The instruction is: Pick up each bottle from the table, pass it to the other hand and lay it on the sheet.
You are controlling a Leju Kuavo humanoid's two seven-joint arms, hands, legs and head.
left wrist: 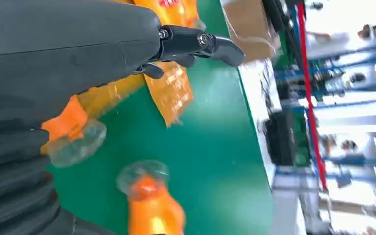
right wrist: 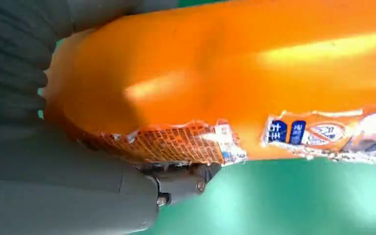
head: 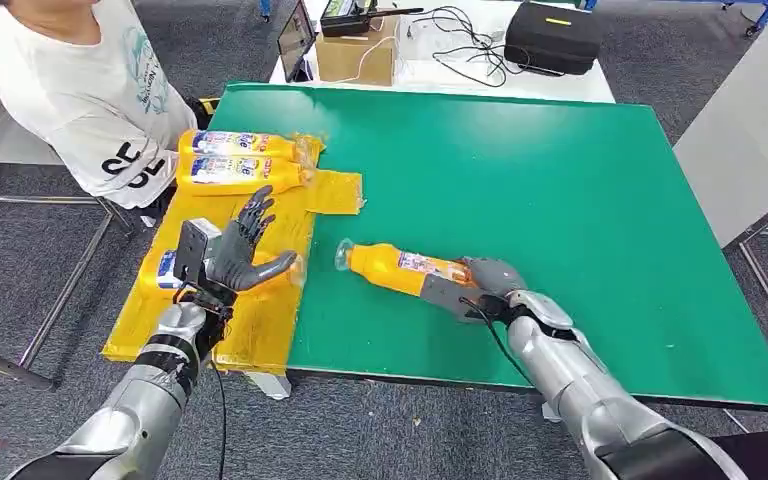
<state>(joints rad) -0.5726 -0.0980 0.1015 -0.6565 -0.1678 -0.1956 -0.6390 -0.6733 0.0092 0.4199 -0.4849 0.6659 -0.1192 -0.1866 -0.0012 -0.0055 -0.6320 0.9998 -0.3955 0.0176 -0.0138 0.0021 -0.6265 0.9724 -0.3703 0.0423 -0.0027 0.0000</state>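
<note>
Orange bottle lying on its side on the green table, lower centre of the head frame, clear cap pointing left toward the sheet. Base end wrapped by the right hand, fingers closed around the body; torn label and orange flank pressed against the thumb in the right wrist frame. Left hand raised at left of centre, over the yellow sheet, fingers apart and holding nothing, thumb directed toward the bottle's cap. Beneath that hand, partly hidden, a third bottle lying on the sheet. Two further bottles side by side at the sheet's upper end, upper left of the frame, caps to the right. Person in a white shirt at the upper left corner, beside the table edge. Cardboard box, cables and a black case along the top of the frame, beyond the table.
</note>
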